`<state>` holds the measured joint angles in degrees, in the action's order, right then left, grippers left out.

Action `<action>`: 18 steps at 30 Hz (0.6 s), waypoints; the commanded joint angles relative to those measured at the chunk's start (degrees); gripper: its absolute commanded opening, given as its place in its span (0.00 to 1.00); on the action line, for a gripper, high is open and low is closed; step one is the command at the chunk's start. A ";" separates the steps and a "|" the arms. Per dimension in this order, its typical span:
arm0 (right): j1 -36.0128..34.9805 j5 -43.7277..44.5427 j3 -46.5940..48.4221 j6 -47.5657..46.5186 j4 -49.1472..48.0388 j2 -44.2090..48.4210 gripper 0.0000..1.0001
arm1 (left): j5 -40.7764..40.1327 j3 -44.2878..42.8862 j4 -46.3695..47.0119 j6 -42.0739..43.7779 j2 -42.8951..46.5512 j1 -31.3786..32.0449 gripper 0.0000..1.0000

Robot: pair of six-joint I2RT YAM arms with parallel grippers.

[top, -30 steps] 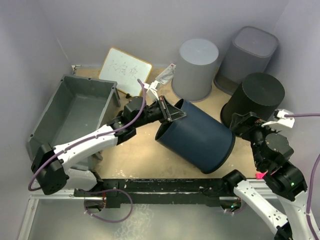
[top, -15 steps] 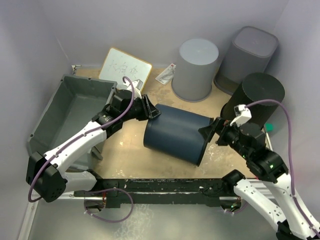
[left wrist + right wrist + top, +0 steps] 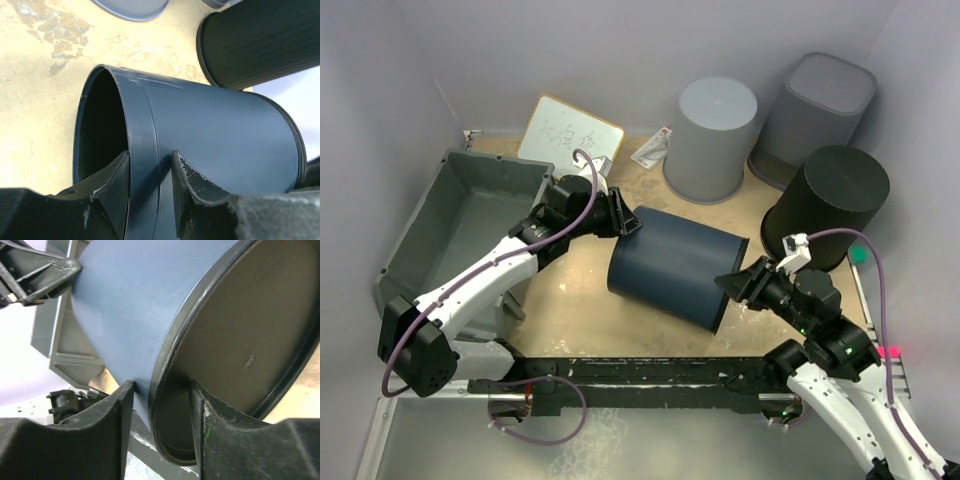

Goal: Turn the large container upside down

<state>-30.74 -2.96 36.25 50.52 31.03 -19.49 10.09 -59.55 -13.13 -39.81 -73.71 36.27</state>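
A wide grey tub stands open side up at the left, and its side shows in the right wrist view; neither gripper touches it. The large container, a dark blue bucket, lies on its side mid-table, mouth to the left. My left gripper is part open around its mouth rim, one finger inside and one outside. My right gripper is closing on the rim of its base, one finger on the blue wall and one in the base recess.
A black bucket, a grey round bucket and a dark-grey square bin stand upside down at the back right. A whiteboard leans at the back beside a small packet. Walls enclose the table.
The blue bucket has shifted left and turned. My left gripper has opened partly around its mouth rim. My right arm has come in from the right and is closing on the base rim.
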 commanded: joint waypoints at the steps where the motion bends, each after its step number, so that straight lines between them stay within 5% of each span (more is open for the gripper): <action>1: -0.20 -4.37 -0.13 3.13 -8.61 1.33 0.38 | 2.59 -0.99 -0.66 2.51 -2.25 0.31 0.33; 6: -0.20 -0.49 5.87 -3.24 -8.15 -0.74 0.00 | 5.02 0.45 1.47 1.16 -3.23 0.42 0.33; 18: -0.20 1.21 37.09 -31.33 0.55 -26.14 0.00 | 2.04 3.19 7.34 -2.71 -5.12 4.29 0.33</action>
<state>-30.65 -0.84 62.11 33.91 41.12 -37.82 8.97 -57.71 -5.02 -42.54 -77.06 36.25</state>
